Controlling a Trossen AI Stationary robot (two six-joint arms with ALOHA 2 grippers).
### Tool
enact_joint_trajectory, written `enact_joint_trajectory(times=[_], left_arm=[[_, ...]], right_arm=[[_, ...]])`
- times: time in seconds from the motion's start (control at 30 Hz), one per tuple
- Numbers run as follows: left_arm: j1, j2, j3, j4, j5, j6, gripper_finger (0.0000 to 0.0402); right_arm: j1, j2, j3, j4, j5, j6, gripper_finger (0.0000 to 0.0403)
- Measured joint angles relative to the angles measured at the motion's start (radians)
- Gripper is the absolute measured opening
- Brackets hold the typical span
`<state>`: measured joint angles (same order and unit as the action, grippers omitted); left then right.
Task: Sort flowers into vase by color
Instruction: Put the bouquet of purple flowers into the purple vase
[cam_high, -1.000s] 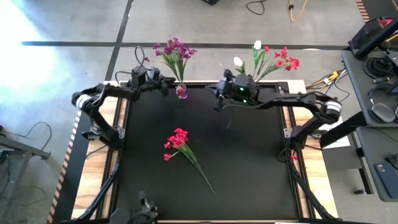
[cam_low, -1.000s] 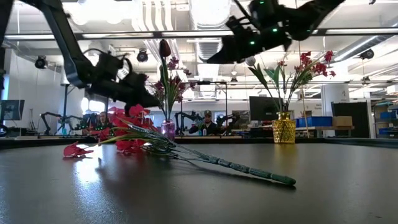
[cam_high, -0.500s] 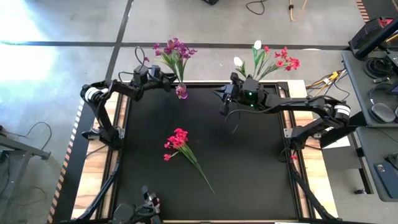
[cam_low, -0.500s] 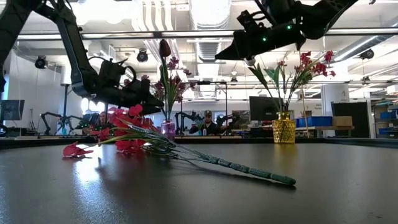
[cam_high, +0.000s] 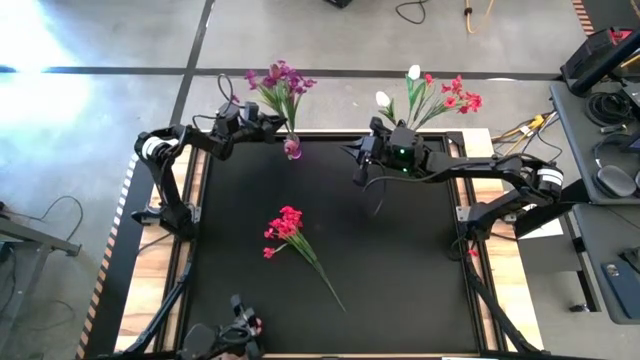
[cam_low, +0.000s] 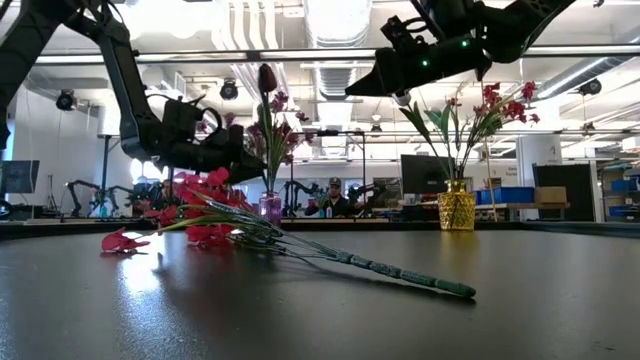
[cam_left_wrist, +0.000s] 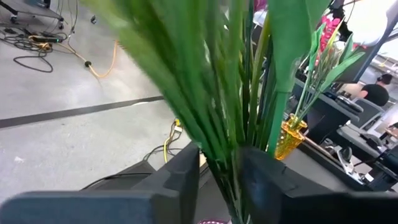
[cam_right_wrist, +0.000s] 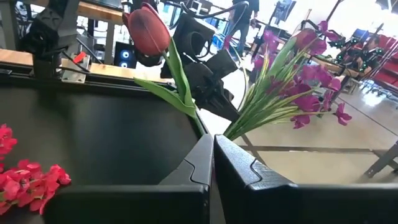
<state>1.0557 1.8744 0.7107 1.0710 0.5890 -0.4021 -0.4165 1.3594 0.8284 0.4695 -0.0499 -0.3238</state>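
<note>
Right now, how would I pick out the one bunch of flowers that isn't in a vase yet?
Look at the black table. Near its middle lies a red bunch flat on its side, its green stem toward the near edge. The purple flowers and the mixed red and white ones stand upright in vases at the far edge.

A black mat (cam_high: 400, 260) is covering the table. Red flowers (cam_high: 284, 228) with a green stem are lying at its centre. Purple blooms (cam_high: 280, 76) are showing in a pink vase (cam_high: 292, 149) at upper left, red and white ones (cam_high: 430, 88) at upper right, in a gold, textured vase (cam_low: 456, 206).
</note>
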Motion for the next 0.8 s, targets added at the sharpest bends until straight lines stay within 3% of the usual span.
enact_joint_trajectory(times=[0.27, 0.8], left_arm=[[-0.001, -0.001, -0.001, 0.02, 0.023, 0.014, 0.0008], [-0.031, -0.026, -0.033, 0.046, 0.052, 0.096, 0.0002]], right_arm=[[0.0, 0.0, 0.0, 0.0, 0.0, 0.002, 0.0009], [0.0, 0.0, 0.0, 0.0, 0.0, 0.0, 0.0009]])
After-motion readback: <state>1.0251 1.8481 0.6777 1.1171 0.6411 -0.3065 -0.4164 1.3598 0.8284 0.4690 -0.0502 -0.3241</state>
